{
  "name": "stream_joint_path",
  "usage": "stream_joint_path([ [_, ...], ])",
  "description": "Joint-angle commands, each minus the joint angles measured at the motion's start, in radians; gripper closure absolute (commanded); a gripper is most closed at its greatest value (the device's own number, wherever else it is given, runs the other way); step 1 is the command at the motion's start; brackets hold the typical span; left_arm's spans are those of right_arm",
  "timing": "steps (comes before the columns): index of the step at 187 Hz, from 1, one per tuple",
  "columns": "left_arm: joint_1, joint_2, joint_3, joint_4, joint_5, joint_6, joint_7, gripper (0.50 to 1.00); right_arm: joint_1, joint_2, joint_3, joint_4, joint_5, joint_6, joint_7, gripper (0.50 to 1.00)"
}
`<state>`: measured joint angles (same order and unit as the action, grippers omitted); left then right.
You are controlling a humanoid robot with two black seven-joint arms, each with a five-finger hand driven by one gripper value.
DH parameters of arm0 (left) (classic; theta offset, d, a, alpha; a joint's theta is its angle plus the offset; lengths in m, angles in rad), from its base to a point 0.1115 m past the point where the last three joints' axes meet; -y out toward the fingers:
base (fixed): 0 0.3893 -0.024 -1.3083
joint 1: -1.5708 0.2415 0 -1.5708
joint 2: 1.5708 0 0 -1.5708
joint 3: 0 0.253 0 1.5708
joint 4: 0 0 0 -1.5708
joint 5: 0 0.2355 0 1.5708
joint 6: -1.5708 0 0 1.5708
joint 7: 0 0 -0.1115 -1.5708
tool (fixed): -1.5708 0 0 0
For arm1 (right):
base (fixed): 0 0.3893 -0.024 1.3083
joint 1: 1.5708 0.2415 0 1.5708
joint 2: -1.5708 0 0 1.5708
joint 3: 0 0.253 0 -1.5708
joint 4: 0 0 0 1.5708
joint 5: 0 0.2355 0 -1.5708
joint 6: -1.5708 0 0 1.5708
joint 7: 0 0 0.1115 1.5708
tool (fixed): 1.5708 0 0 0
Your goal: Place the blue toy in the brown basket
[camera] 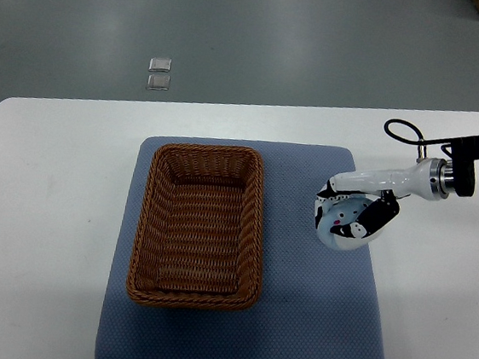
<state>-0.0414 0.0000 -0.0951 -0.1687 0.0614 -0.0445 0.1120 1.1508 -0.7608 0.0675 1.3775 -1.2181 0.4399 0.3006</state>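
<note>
Blue toy [344, 222] held in right hand [358, 211], orientation unclear.

The blue toy [344, 223] is a rounded, pale blue and white piece with dark markings, held in the right gripper above the mat at about 3 o'clock from the brown basket [200, 224], well apart from it. The basket is rectangular, woven wicker, upright, its long side running 12 to 6 o'clock.
</note>
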Motion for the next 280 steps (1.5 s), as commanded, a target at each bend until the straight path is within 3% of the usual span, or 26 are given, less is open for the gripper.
stream_joint_path([
  [1,0.0,0.0,0.0,0.0,0.0,0.0,0.0,0.5,0.055,0.031,0.0,-0.002,0.017,0.003,-0.003,1.0],
  [66,0.0,0.0,0.0,0.0,0.0,0.0,0.0,0.5,0.112,0.247,0.044,-0.083,0.108,-0.067,-0.003,1.0],
  [108,0.002,0.0,0.0,0.0,0.0,0.0,0.0,0.5,0.033,0.402,0.054,-0.178,0.108,-0.125,-0.002,1.0],
  [161,0.002,0.0,0.0,0.0,0.0,0.0,0.0,0.5,-0.049,0.489,0.057,-0.238,0.097,-0.158,-0.005,1.0],
  [198,0.002,0.0,0.0,0.0,0.0,0.0,0.0,0.5,-0.092,0.528,0.057,-0.273,0.092,-0.185,-0.006,0.908],
  [214,0.002,0.0,0.0,0.0,0.0,0.0,0.0,0.5,-0.097,0.537,0.057,-0.275,0.092,-0.193,-0.006,0.779],
  [226,0.002,0.0,0.0,0.0,0.0,0.0,0.0,0.5,-0.098,0.538,0.058,-0.278,0.094,-0.194,-0.006,0.709],
  [280,0.002,0.0,0.0,0.0,0.0,0.0,0.0,0.5,-0.108,0.532,0.058,-0.278,0.103,-0.204,-0.005,0.671],
])
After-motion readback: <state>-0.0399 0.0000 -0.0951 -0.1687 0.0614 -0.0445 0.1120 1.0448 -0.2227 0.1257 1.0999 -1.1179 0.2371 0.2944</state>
